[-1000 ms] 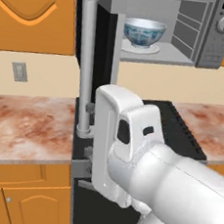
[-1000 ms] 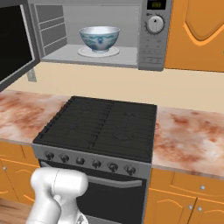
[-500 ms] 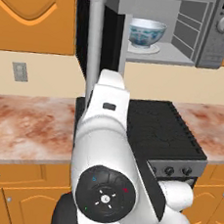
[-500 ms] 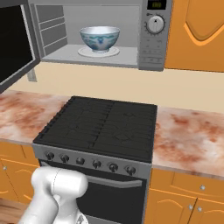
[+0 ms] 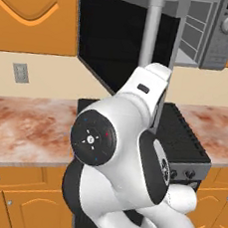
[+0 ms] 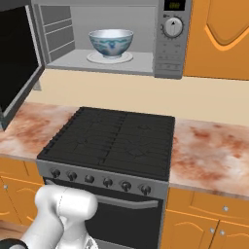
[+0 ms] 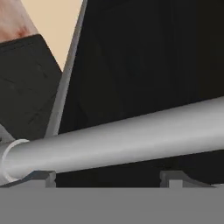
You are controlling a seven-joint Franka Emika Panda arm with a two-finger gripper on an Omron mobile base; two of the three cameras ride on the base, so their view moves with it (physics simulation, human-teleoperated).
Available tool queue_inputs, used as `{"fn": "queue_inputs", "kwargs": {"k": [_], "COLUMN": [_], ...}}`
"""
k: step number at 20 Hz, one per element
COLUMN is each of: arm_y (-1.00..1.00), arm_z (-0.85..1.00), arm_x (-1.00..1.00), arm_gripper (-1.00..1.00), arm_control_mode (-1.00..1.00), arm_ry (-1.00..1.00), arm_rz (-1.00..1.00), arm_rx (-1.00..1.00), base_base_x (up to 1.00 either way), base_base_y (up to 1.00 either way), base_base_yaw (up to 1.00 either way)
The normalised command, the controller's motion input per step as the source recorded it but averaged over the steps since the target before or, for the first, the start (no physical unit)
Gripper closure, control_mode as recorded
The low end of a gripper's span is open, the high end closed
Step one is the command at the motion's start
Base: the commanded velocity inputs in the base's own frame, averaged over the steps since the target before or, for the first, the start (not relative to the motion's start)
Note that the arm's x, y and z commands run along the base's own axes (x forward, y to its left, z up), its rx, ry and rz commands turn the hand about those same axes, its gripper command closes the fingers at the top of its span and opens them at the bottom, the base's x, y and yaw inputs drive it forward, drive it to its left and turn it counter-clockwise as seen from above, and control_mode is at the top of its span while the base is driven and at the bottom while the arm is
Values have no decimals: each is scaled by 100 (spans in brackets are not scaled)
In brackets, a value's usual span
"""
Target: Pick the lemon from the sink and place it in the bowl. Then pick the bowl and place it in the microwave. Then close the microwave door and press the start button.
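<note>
Hand view looks straight onto the microwave door's long silver bar handle [image 7: 118, 138], which runs across the picture just above the two small dark finger tips of the two-finger gripper [image 7: 107, 177]. The tips stand far apart, one near each lower corner region, and nothing sits between them; the bar lies just beyond them, and I cannot tell whether it touches either tip. Behind the handle is the large dark glass window of the wide steel-framed microwave door [image 7: 144, 65], with its steel edge slanting down on the left, and past that edge a piece of the black stove top [image 7: 24, 87] and a corner of reddish marbled stone counter [image 7: 13, 19].

From the left base camera, the door [image 5: 119, 41] stands swung out from the wide silver-grey steel microwave [image 5: 222, 38], its handle [image 5: 151, 32] upright above the white arm, which covers the gripper.

From the right base camera, the microwave [image 6: 170, 48] is open, the door [image 6: 17, 63] swung out to its left. Inside the microwave, on a pale round plate, stands the round white ceramic bowl with blue-green patterning [image 6: 111, 43]; whether the lemon is in it cannot be made out. Below the microwave is the stove [image 6: 114, 143], with counter [image 6: 209, 153] on both sides.
</note>
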Motion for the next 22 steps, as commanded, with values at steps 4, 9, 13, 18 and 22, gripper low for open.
{"fn": "queue_inputs", "kwargs": {"k": [4,9,13,18,22], "arm_y": [-100,-100,-100,-85,-50], "arm_z": [0,0,0,0,3], "arm_x": [64,51,71,82,73], "arm_gripper": [-100,-100,-100,-100,-100], "arm_control_mode": [-100,-100,-100,-100,-100], "arm_ry": [1,0,0,-1,-4], "arm_rz": [-36,-25,-14,-4,6], "arm_rx": [8,8,5,1,0], "base_base_x": [0,0,0,0,0], "base_base_y": [0,0,0,0,0], "base_base_yaw": [0,0,0,0,0]}}
